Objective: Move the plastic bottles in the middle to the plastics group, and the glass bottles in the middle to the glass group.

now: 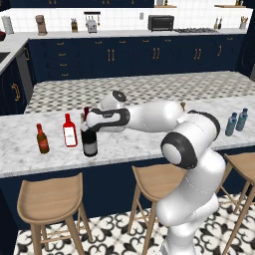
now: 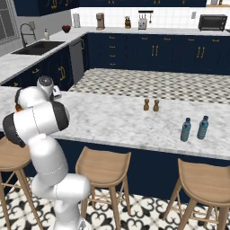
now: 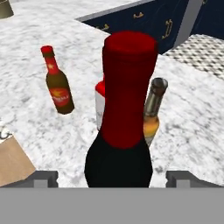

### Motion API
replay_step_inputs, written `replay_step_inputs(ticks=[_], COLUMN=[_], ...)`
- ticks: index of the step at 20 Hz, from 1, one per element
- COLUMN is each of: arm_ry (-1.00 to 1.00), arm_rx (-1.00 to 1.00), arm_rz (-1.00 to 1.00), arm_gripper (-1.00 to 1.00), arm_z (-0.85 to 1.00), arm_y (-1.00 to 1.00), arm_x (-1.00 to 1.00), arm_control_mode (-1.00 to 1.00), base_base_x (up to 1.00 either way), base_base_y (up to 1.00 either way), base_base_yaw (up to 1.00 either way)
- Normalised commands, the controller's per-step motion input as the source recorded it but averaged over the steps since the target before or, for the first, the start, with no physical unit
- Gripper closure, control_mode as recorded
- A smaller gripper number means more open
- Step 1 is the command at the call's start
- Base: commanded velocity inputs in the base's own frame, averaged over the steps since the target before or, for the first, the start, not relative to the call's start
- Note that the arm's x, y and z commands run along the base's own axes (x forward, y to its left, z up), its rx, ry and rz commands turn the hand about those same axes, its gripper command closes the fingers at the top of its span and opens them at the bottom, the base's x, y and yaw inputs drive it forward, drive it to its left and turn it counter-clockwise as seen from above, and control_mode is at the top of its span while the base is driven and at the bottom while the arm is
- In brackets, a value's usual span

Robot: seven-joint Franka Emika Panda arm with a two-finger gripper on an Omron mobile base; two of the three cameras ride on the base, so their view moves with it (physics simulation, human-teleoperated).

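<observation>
Stools [image 1: 50, 199] of pale wood with curved seats stand nearest, along the front of the marble worktop [image 1: 129, 142]. On that speckled grey-white slab, at its left end, the wine bottle [image 1: 89, 142] stands upright, long axis vertical, red foil top pointing straight up. It is dark and glossy, with a pale label on its round body. The claw [image 1: 85, 121] sits level with its neck, fingers spread wide to either side; the hand view shows a clear gap between each dark fingertip and the glass, so the bottle is released and stands on its own.

Just left of it stands the flat-sided red bottle [image 1: 70, 130] with a white label, and further left the small brown bottle [image 1: 42, 139] with a red label, both upright. The hand view adds what the left base view hides: a slim amber bottle [image 3: 153, 113] with a metallic cap, close behind the wine bottle, beside the red one.

Well apart, at the worktop's right end, two translucent blue plastic bottles [image 2: 194, 128] with dark caps stand upright side by side. The right base view alone shows two small brown shakers [image 2: 151, 105] further back on the marble.
</observation>
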Motion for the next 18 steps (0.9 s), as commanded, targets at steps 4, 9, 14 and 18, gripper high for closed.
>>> replay_step_inputs(ticks=[4,9,14,18], arm_ry=[-0.03,-0.02,0.0,0.01], arm_rx=[0.01,0.0,0.0,0.0], arm_rz=[0.0,0.0,-0.03,-0.08], arm_gripper=[-1.0,-1.0,-1.0,-1.0], arm_z=[0.39,0.34,0.15,0.19], arm_y=[-0.18,-0.41,-0.85,-0.92], arm_x=[-0.81,-0.74,-0.76,-0.54], arm_control_mode=[-1.0,-1.0,-1.0,-1.0], base_base_x=[0.0,0.0,0.0,0.0], base_base_y=[0.0,0.0,0.0,0.0], base_base_yaw=[0.0,0.0,0.0,0.0])
